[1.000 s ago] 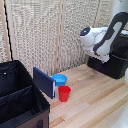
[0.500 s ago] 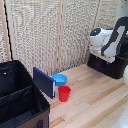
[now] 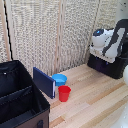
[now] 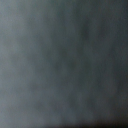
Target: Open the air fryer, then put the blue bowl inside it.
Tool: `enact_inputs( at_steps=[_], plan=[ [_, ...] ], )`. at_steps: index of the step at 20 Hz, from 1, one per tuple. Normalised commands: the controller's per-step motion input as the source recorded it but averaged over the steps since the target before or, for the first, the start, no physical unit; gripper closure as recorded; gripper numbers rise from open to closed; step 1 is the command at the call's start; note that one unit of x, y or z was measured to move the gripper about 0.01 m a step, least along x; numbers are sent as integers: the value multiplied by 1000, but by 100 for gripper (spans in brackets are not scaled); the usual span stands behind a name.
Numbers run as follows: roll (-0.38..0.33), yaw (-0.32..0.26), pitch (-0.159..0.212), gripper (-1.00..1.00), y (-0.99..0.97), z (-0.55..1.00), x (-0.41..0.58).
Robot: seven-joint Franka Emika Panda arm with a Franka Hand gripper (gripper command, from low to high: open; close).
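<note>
Bowl (image 3: 59, 78) sits untouched beside the red cup (image 3: 64, 93) on the worktop (image 3: 95, 100); arm's over by the fryer (image 3: 111, 64); can't tell if the end effector's open; basically everything's left.

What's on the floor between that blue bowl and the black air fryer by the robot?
Nothing: in the exterior view, only bare wooden floor lies between the blue bowl and the air fryer. The red cup stands off that line.

Exterior view raised, looking down across wooden floor (image 3: 95, 95) toward slatted wall (image 3: 45, 35), wrist view a close grey blur, shared scene indeterminable
</note>
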Motion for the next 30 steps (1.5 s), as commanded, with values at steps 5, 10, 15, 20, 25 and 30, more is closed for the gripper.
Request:
enact_inputs(
  at_steps=[5, 10, 15, 20, 25, 30],
  plan=[
    [53, -3, 64, 100, 59, -5, 21],
    [164, -106, 157, 100, 95, 41, 7],
    [279, -221, 94, 100, 81, 126, 0],
    [264, -180, 8, 100, 272, 288, -64],
    [214, -121, -32, 100, 504, 505, -153],
    [83, -30, -83, 100, 821, 348, -218]
  ],
)
